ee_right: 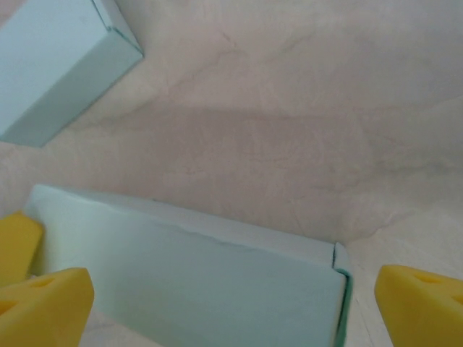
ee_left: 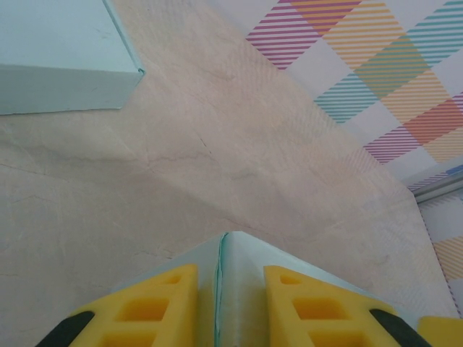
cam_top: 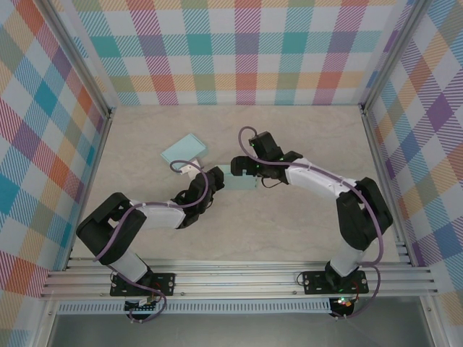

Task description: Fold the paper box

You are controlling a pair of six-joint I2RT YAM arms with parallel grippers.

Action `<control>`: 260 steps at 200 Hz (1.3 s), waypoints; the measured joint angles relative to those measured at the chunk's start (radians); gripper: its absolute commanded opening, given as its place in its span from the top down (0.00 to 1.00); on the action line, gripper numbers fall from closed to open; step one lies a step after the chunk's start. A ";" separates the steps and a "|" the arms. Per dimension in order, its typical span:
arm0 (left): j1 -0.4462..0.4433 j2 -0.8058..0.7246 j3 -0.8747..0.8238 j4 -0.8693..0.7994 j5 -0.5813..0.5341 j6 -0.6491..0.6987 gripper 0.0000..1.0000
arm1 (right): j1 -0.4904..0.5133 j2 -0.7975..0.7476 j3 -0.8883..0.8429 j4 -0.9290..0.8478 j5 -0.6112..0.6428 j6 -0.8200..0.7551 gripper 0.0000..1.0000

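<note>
Top external view puts the paper box (cam_top: 243,178) at the middle of the bench (cam_top: 304,137). The right hand (ee_right: 231,289) straddles it, released. Whether the left hand (ee_left: 230,269) is clenched on its corner, I cannot tell. The box is probably light, thin, easily creased card, best pinched at the flap edges.

text: none readable | paper box (ee_right: 195,282) — plain pale green faces, no print or label | second box (cam_top: 184,150), just beyond the paper box — equally plain | walls (cam_top: 246,50) behind the paper box — coloured check pattern, no lettering
</note>
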State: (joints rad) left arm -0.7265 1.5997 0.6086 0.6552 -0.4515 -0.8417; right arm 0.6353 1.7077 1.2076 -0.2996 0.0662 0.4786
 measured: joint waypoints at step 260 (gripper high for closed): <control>0.005 -0.011 -0.051 0.076 0.029 -0.008 1.00 | -0.273 -0.024 -0.496 0.909 -0.540 0.263 0.96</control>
State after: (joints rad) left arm -0.7212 1.5887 0.5575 0.7307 -0.4225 -0.8501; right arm 0.3622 1.6836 0.7113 0.6090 -0.4736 0.7414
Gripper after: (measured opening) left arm 0.151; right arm 0.043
